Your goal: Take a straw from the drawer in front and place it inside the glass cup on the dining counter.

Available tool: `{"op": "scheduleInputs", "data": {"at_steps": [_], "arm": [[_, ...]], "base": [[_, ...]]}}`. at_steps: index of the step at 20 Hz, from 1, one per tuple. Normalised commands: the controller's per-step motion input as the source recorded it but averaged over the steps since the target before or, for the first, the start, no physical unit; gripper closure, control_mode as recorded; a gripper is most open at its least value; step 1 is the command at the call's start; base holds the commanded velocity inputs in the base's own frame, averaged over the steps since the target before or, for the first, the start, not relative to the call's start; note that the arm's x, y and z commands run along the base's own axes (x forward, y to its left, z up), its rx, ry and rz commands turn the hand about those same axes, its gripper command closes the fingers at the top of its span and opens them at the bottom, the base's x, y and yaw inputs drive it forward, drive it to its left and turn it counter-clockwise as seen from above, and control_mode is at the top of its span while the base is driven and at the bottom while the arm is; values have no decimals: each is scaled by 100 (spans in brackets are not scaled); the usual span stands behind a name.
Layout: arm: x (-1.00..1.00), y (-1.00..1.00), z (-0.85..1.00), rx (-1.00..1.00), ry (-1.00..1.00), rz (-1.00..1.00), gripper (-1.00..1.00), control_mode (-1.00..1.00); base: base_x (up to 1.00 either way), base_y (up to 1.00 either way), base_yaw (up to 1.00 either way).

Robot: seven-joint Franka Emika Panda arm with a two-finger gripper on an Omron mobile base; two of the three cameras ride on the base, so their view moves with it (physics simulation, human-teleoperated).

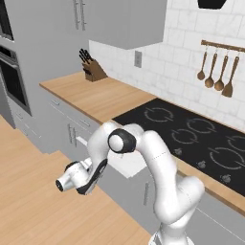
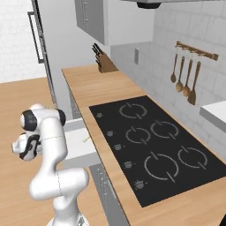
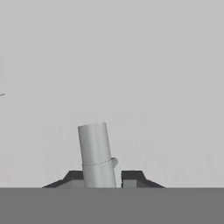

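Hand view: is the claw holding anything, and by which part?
Yes. The claw is shut on a grey bar, apparently the handle of the drawer, gripped across its shaft near one end. It is not holding the straw.

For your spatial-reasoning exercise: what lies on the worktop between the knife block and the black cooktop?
Nothing: the wooden worktop between the knife block and the cooktop is bare, as the right base view shows.

The white arm folds over from its base, elbow high, forearm dropping down and out in front of the open drawer. The hand points toward the drawer, level with its front. In the hand view the gripper has its jaws narrowly apart around a grey handle bar.
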Motion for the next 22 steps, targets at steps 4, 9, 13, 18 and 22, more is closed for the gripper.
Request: {"op": "scheduleInputs", "data": {"at_steps": [4,9,13,18,22], "arm": [[-42,99,0,7,9,1,100,-100],[-14,58,1,24,32,1,-100,-100],[-24,31,21,46,47,8,-100,-100],[-28,8,49,52,43,9,-100,-100],[-36,-29,98,39,3,5,-100,-100]], "base": [[0,0,0],[0,0,0],[0,0,0],[0,0,0],[0,0,0]]}}
